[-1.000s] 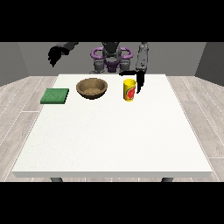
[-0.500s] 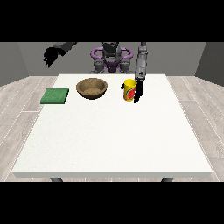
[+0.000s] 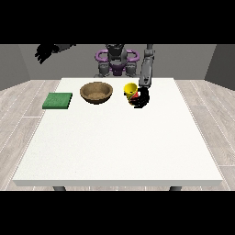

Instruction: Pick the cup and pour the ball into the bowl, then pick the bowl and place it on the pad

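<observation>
Front view: bowl (image 3: 96, 92) between pad (image 3: 58, 100) and cup (image 3: 131, 90).

Evenly and brightly lit, soft, seemingly from overhead; no glare on the white counter (image 3: 114, 147); only faint shadow beneath the hand (image 3: 141, 99) at the view's right; no blur or edge distortion.

On the table (image 3: 114, 147), the pad (image 3: 58, 100) lies left of the bowl (image 3: 96, 92), the cup (image 3: 131, 90) right.
</observation>
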`<state>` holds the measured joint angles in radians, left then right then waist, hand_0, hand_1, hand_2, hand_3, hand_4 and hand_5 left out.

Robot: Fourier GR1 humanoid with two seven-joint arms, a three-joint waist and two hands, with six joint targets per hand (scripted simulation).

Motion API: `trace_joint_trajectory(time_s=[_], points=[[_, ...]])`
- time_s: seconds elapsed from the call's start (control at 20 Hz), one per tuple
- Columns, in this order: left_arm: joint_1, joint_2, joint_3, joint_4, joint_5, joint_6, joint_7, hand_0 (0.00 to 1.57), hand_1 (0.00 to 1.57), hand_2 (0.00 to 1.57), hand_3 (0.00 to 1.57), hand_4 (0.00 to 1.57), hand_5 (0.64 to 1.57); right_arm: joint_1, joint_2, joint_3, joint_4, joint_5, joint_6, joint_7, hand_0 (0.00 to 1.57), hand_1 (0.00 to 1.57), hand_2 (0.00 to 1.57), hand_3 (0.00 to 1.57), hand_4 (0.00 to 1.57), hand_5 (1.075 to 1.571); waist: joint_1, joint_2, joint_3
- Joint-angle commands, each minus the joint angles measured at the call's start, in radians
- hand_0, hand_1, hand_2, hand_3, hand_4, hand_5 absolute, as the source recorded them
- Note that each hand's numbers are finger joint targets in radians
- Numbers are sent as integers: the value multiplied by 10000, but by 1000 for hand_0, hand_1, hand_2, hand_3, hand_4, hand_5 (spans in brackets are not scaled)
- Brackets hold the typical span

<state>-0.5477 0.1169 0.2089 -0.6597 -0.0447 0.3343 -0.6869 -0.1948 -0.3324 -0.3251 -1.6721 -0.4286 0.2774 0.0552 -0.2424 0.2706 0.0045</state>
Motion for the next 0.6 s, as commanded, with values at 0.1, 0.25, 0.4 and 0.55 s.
trace_joint_trajectory(time_s=[0.1, 0.25, 0.4, 0.55], points=[[-657, -764, -1650, -65, -1778, 1759, 2318, 1269, 1269, 1571, 1571, 1413, 1430, -62, -312, -228, 1749, 126, 183, 163, 0, 0, 0, 311, 642, 1566, 641, -1657, -19], [-1141, -410, -2378, 192, -3014, 2647, 3529, 1298, 1298, 1571, 1571, 1398, 1488, 297, -150, -132, 2019, 41, 282, 335, 0, 0, 0, 276, 639, 1564, 383, -2357, -1], [-1628, 44, -3597, 973, -4988, 3694, 4240, 1349, 1349, 1571, 1571, 1421, 1540, -256, -45, 115, 1949, 170, 17, 487, 0, 0, 0, 243, 646, 1564, 253, -2101, 21], [-2214, 395, -4475, 1751, -6495, 4062, 5882, 1357, 1357, 1571, 1571, 1456, 1535, -76, -226, -89, 2598, 126, 457, 124, 0, 0, 0, 151, 668, 1561, 241, -2362, 42]])
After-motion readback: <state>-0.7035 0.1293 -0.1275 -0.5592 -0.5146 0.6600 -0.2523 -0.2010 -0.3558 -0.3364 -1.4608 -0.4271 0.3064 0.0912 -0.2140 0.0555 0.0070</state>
